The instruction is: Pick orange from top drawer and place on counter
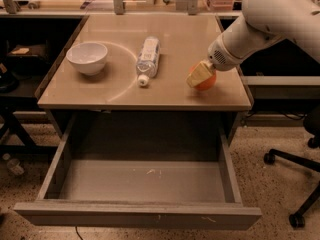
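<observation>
Beige counter [170,91] right side | end effector [201,78] clasps orange [208,84] | orange half hidden

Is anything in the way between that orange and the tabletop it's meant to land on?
Nothing visible. The gripper holds the orange low over bare counter near its right edge; the water bottle and white bowl sit off to the left, apart from it.

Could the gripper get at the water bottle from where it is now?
Probably, once it lets go: the gripper is shut on the orange at the right of the counter. The water bottle lies flat nearby, with nothing between them.
</observation>
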Motion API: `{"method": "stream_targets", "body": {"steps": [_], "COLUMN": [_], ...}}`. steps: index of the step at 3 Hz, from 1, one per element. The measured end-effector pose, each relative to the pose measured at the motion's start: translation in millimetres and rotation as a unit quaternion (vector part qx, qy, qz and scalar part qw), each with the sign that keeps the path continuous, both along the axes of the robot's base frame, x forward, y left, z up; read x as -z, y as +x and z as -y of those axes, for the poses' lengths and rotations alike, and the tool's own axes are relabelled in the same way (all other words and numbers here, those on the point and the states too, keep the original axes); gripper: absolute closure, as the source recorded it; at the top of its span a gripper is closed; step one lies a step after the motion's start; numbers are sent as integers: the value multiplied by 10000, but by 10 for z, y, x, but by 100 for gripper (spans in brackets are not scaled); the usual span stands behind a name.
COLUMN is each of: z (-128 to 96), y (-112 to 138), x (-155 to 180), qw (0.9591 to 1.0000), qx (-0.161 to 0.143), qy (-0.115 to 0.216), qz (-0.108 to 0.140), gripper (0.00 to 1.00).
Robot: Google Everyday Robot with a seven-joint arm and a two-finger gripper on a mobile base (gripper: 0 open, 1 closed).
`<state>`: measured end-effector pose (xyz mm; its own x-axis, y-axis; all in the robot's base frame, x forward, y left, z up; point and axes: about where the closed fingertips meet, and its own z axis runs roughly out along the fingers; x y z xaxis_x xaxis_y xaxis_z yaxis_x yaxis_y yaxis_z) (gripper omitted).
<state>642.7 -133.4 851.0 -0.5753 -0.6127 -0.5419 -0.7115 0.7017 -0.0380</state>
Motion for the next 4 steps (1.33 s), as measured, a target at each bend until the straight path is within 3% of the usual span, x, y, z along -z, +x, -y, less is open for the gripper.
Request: {"method": "stream_targets", "body": {"steps": [2,3,4], "z": [-275,-293,-293], "y": [401,419,419], "x": [204,193,193], "qw": [9985,9983,9983], "qx": [-298,-316,-316], "qy": [452,481,481], "qz": [-24,-27,-27], "gripper": [100,100,82]}}
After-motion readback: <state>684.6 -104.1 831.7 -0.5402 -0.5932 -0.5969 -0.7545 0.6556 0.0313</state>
